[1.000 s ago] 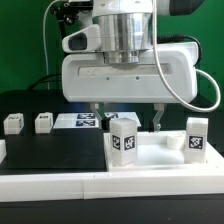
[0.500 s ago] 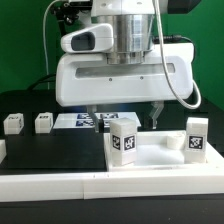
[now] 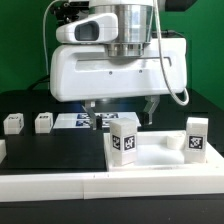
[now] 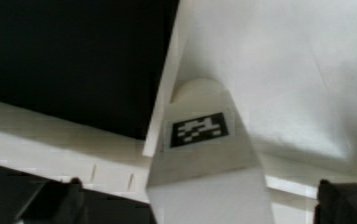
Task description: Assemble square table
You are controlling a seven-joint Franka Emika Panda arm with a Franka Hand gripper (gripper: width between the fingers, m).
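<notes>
Reading across the exterior view from its left, 2 loose legs stand apart on the black table (image 3: 50,155): the outer leg (image 3: 13,124) and the inner leg (image 3: 43,122). Both are at about 9 o'clock from the gripper. Just beside them, toward 3 o'clock, lies the marker board (image 3: 75,121).

Next comes the gripper (image 3: 123,118). Over the last second it has lifted and slid a little toward 9 o'clock, so its white body sits higher than it did. Its jaws are spread wide and grasp nothing. The fingers (image 3: 150,108) hang clear behind the front leg (image 3: 124,141), which stands upright on the slab's corner at 6 o'clock from the gripper. The wrist view shows that leg's tagged face (image 4: 201,132) with nothing clamped on it.

The square slab (image 3: 160,157) stretches on toward 3 o'clock, and the far-right leg (image 3: 196,139) stands upright at its other near corner.

The close hover suggests work on the front leg is not finished. By my reckoning 2 of 4 legs are on, and the next reach is probably toward the front leg at 6 o'clock.
</notes>
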